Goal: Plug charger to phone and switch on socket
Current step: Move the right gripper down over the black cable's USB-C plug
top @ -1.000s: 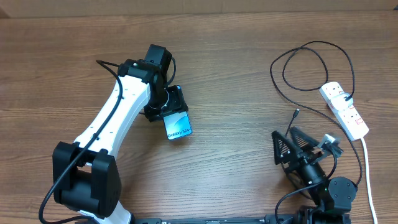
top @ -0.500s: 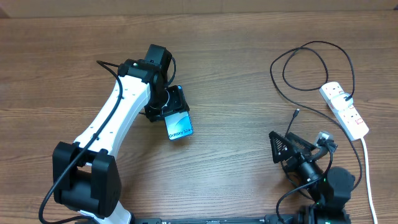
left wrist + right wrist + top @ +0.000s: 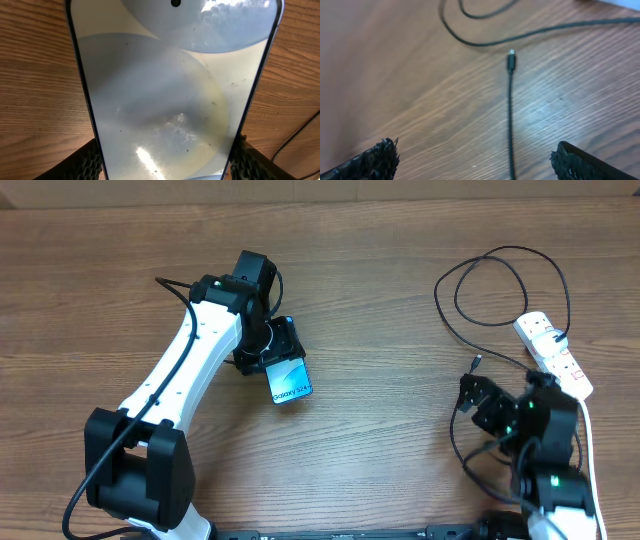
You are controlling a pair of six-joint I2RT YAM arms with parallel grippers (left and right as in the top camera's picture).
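My left gripper point(image 3: 275, 358) is shut on the phone point(image 3: 288, 384), a slim smartphone with a light screen reading "Galaxy S24", at the table's middle left. In the left wrist view the phone point(image 3: 170, 90) fills the frame between the two fingers point(image 3: 167, 162). The charger, a thin black cable point(image 3: 500, 275), loops at the right; its connector tip point(image 3: 477, 363) lies loose on the wood. My right gripper point(image 3: 478, 395) is open just below the tip. In the right wrist view the tip point(image 3: 510, 61) lies ahead between the open fingers point(image 3: 480, 160). The white socket point(image 3: 553, 356) lies at the far right.
The socket's thick white cord point(image 3: 592, 455) runs down along the right table edge beside my right arm. The table's far edge runs along the top of the overhead view.
My right arm has swung down and forward toward the charger tip, with its gripper now close below the connector. The left arm and phone have hardly moved.
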